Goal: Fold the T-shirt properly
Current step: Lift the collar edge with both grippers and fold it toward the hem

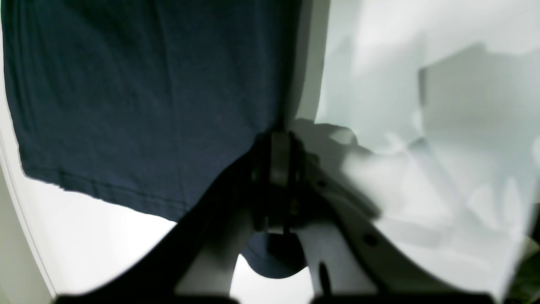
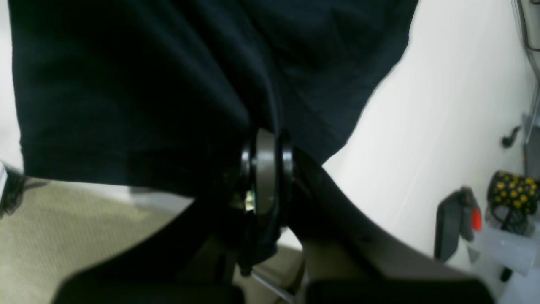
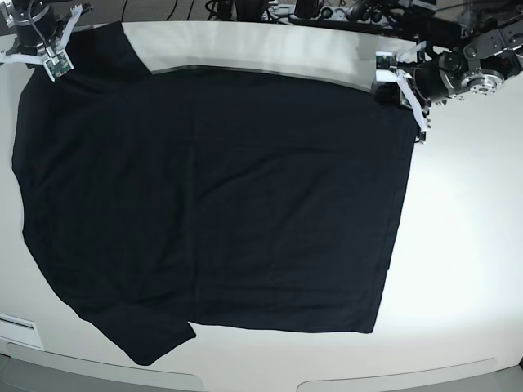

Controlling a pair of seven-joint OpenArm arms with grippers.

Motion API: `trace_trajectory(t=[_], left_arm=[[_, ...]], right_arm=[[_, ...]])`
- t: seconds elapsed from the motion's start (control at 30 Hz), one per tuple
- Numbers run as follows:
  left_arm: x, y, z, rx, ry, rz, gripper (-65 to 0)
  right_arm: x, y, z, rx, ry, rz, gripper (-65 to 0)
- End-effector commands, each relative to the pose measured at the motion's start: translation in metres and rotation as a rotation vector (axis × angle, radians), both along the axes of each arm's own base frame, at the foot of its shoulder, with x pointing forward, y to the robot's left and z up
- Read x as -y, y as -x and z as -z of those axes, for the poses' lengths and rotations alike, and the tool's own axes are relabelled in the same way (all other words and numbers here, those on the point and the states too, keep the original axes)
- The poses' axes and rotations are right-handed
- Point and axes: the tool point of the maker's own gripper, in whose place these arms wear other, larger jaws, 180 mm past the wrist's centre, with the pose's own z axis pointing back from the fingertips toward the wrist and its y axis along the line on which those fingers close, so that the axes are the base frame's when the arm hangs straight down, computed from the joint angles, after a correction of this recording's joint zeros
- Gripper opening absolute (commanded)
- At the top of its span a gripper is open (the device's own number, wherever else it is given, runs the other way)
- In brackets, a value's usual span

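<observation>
Both grippers pinch the T-shirt (image 3: 221, 196) far corners, spread flat.

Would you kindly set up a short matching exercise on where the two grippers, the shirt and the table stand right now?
Things:
1. left gripper
2. right gripper
3. T-shirt
4. table

States:
A. spread flat, black
B. white, bare beside the cloth
C. jaws shut on cloth, base view's far right corner
D. jaws shut on cloth, base view's far left corner

Pairs: 1-C, 2-D, 3-A, 4-B
</observation>
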Motion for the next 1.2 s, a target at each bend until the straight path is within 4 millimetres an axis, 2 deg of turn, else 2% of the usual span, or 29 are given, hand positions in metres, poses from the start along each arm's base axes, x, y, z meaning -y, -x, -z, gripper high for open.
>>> trace_trajectory(t=[0.0, 0.2, 0.3, 0.37, 0.43, 0.47, 0.57, 0.67, 0.77, 0.87, 0.93, 1.17], left_arm=[[0.000, 0.000, -0.009, 0.017, -0.004, 0.010, -65.0], [0.002, 0.028, -0.014, 0.003, -0.038, 0.024, -65.0], [0.004, 0.040, -0.019, 0.022, -0.074, 0.073, -65.0], [0.007, 0.037, -0.027, 0.084, -0.080, 0.078, -65.0], [0.010, 0.024, -0.039, 0.189, -0.078, 0.074, -65.0], [0.013, 0.016, -0.046, 0.252, -0.070, 0.080, -65.0], [0.019, -0.008, -0.070, 0.445, -0.044, 0.076, -65.0], [0.027, -0.026, -0.085, 0.534, -0.007, 0.059, -65.0], [0.035, -0.042, -0.093, 0.566, 0.051, 0.033, -65.0], [0.033, -0.058, -0.092, 0.589, 0.070, -0.012, -65.0], [0.028, -0.070, -0.086, 0.607, 0.062, -0.041, -65.0], [0.016, -0.108, -0.063, 0.626, 0.080, -0.095, -65.0]], right_arm=[[0.002, 0.003, -0.006, 0.000, 0.019, -0.009, -65.0], [0.009, 0.039, 0.001, -0.100, 0.040, 0.041, -65.0], [0.009, 0.050, 0.000, -0.130, 0.042, 0.046, -65.0], [0.010, 0.054, 0.000, -0.138, 0.053, 0.050, -65.0], [0.017, 0.051, -0.004, -0.116, 0.096, 0.054, -65.0], [0.022, 0.046, -0.009, -0.084, 0.133, 0.052, -65.0], [0.022, 0.013, -0.024, 0.059, 0.177, -0.012, -65.0], [0.007, -0.023, -0.030, 0.158, 0.100, -0.060, -65.0], [-0.009, -0.063, -0.044, 0.277, 0.012, -0.108, -65.0], [-0.018, -0.095, -0.065, 0.397, -0.009, -0.149, -65.0], [-0.019, -0.108, -0.073, 0.446, -0.021, -0.164, -65.0], [0.011, -0.142, -0.053, 0.439, -0.076, -0.124, -65.0]])
